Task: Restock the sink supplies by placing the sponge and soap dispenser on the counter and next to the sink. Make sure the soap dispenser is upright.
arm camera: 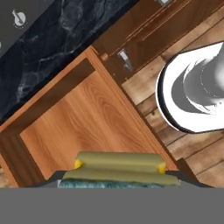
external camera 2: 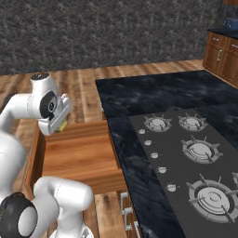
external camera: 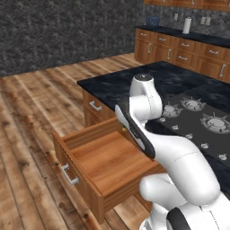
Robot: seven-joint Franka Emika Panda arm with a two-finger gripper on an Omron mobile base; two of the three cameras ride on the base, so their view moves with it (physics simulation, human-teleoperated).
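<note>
The sponge (arm camera: 119,171) — light, soft, compressible — is gripped across its yellow sides by the gripper (arm camera: 119,177) above the open drawer (arm camera: 83,118).

A dark speckled wall (external camera: 58,31) backs a wood plank floor (external camera: 31,117); an island (external camera 2: 153,100) carries a gas stove (external camera 2: 195,153), and perhaps a paper towel roll (external camera: 187,25) stands beyond.
</note>
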